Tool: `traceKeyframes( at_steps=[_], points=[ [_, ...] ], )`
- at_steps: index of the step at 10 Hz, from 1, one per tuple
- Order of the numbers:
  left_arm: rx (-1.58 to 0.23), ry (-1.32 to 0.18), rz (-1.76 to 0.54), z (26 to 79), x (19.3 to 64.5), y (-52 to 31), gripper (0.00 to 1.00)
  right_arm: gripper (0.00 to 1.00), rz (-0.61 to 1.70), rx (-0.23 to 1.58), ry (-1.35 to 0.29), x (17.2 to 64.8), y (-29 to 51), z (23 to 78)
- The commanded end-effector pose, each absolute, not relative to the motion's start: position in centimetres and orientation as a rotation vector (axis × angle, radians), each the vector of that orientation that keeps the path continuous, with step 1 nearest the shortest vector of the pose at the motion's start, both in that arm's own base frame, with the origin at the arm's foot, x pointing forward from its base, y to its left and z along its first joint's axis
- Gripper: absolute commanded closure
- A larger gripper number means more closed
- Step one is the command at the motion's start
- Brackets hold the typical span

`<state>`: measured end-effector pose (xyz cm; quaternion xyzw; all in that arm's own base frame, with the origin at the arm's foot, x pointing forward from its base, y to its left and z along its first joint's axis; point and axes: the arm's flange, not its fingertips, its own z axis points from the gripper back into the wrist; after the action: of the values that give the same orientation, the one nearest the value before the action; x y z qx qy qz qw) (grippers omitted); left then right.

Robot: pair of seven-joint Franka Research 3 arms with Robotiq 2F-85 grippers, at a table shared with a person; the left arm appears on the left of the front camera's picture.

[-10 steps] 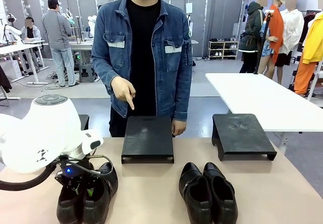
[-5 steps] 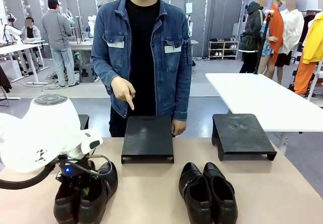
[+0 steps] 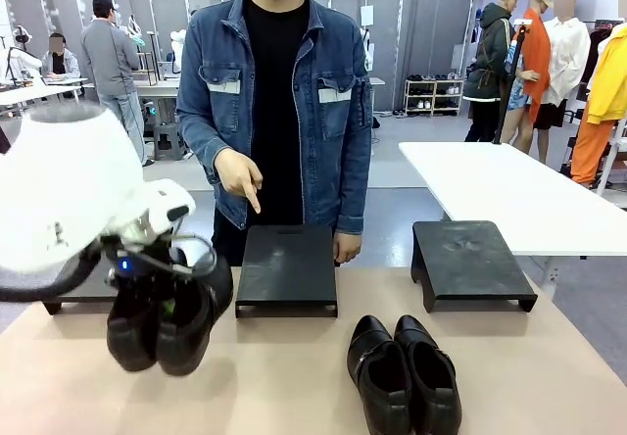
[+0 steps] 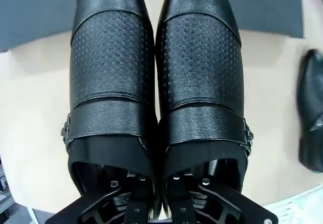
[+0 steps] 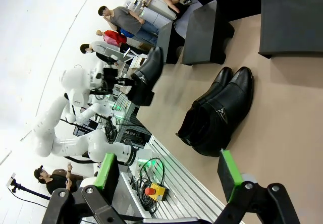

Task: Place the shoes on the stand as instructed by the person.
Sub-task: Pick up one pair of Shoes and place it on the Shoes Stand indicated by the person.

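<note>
- L gripper (image 4: 157,186) is clamping the held pair (image 3: 167,317). One finger is going into each shoe opening, and the jaws are pinching the two inner walls together.
- Held pair is hanging clear of the desk (image 3: 294,396) at its left side, toes pointing toward the stands, just in front of the left stand (image 3: 69,293).
- Person (image 3: 279,82) is standing at the far side. One hand (image 3: 238,175) is pointing its index finger down at the middle stand (image 3: 286,268).
- Second pair (image 3: 404,371) is lying on the desk right of centre, shoes touching side by side, toes toward the person.
- Right stand (image 3: 470,259) is sitting behind the second pair, a bit to the right.
- R gripper (image 5: 169,173) is hovering above the desk w/ green pads (image 5: 228,167) well apart and gripping nothing. The second pair is lying ahead of it.
</note>
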<state>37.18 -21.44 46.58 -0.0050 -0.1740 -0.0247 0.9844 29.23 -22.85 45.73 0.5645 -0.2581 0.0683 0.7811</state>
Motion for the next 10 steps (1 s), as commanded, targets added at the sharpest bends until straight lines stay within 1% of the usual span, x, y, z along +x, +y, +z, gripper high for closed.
traceKeyframes(
  at_steps=[1,4,5,6,10],
  points=[
    [0.024,-0.399,-0.072,50.2,38.2,-21.8,1.0,0.0,0.152,1.23,-0.565,29.2,-22.9,45.9],
    [0.047,-0.44,-0.053,51.4,39.1,-22.0,1.0,0.0,0.152,1.23,-0.565,29.2,-22.9,45.9],
    [0.005,-0.462,-0.092,52.0,38.8,-21.7,1.0,0.0,0.152,1.23,-0.565,29.2,-22.9,45.9],
    [0.017,-0.41,-0.063,51.1,38.3,-21.8,1.0,0.0,0.152,1.23,-0.565,29.2,-22.9,45.9],
    [0.017,-0.41,-0.063,51.1,38.3,-21.8,1.0,0.0,0.152,1.23,-0.565,29.2,-22.9,45.9]
  ],
)
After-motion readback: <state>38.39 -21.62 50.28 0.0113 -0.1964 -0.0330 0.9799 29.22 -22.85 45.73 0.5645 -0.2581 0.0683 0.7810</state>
